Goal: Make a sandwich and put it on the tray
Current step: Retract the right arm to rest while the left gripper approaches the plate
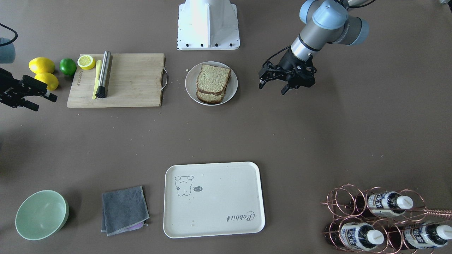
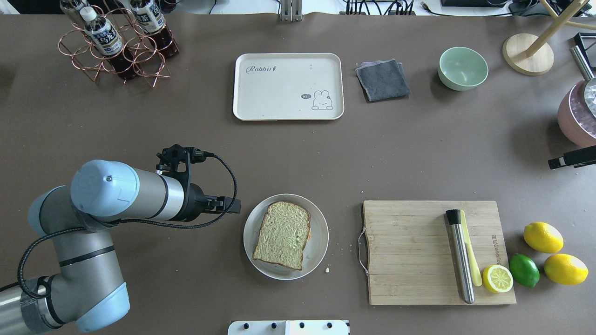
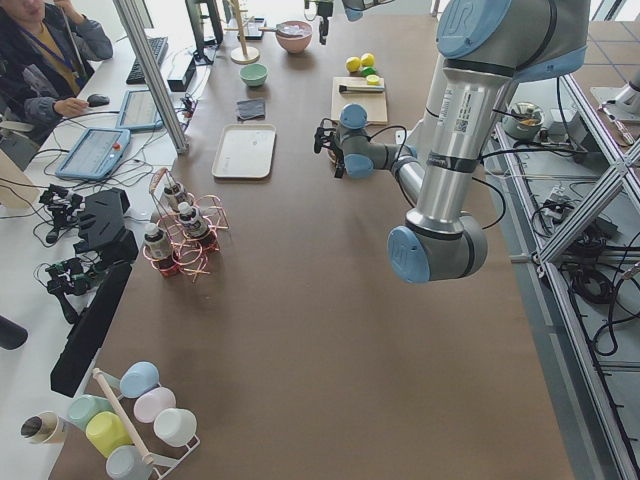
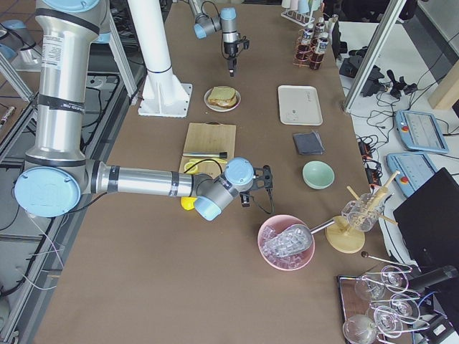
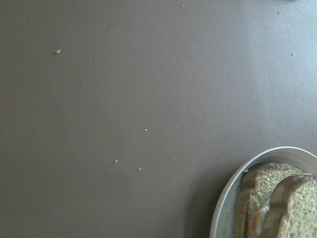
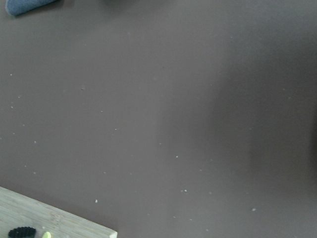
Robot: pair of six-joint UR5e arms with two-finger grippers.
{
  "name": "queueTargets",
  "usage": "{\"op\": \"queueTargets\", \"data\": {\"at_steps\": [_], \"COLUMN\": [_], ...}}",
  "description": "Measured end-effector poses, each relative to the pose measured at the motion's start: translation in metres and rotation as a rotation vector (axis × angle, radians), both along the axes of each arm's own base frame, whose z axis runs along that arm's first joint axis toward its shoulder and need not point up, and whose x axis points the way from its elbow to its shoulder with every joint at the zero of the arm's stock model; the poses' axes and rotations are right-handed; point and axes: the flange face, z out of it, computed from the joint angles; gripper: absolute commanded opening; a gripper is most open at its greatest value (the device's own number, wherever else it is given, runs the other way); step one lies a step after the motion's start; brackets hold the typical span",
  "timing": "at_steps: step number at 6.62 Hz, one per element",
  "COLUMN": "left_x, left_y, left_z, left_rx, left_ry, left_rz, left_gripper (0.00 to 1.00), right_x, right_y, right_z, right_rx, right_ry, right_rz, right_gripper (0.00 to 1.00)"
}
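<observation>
The sandwich point(image 1: 213, 84) is two brown-crusted slices stacked on a round white plate point(image 1: 191, 78), just in front of the robot base. A bit of white egg shows between the slices in the left wrist view point(image 5: 260, 218). The sandwich also shows in the overhead view point(image 2: 284, 235). The cream tray point(image 1: 213, 199) with the rabbit drawing lies bare on the far side of the table, also in the overhead view point(image 2: 288, 86). My left gripper point(image 1: 272, 88) hovers beside the plate, open and holding nothing. My right gripper point(image 1: 42, 102) is open and holds nothing, near the lemons.
A wooden cutting board point(image 1: 130, 79) carries a metal rod point(image 1: 104, 74) and a half lemon point(image 1: 86, 61). Two lemons point(image 1: 41, 65) and a lime point(image 1: 67, 66) lie beside it. A green bowl point(image 1: 41, 214), grey cloth point(image 1: 124, 210) and copper bottle rack point(image 1: 381, 218) flank the tray.
</observation>
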Motion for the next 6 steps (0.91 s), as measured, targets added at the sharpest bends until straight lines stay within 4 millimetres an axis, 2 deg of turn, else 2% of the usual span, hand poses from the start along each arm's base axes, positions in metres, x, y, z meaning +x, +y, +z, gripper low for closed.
{"op": "queueTargets", "data": {"at_steps": [2, 4, 6], "left_x": [0.018, 0.024, 0.036], "left_y": [0.009, 0.013, 0.027], "left_z": [-0.011, -0.009, -0.009], "left_rx": [0.004, 0.002, 0.014], "left_ry": [-0.041, -0.053, -0.081], "left_rz": [-0.008, -0.003, -0.006], "left_gripper": [0.91, 0.89, 0.70], "right_x": [0.043, 0.078, 0.098], "right_y": [-0.002, -0.007, -0.009], "right_z": [0.029, 0.045, 0.053], "right_rx": [0.064, 0.110, 0.115], "right_ry": [0.102, 0.216, 0.307], "right_rz": [-0.026, -0.053, -0.081], "right_gripper": [1.00, 1.00, 1.00]}}
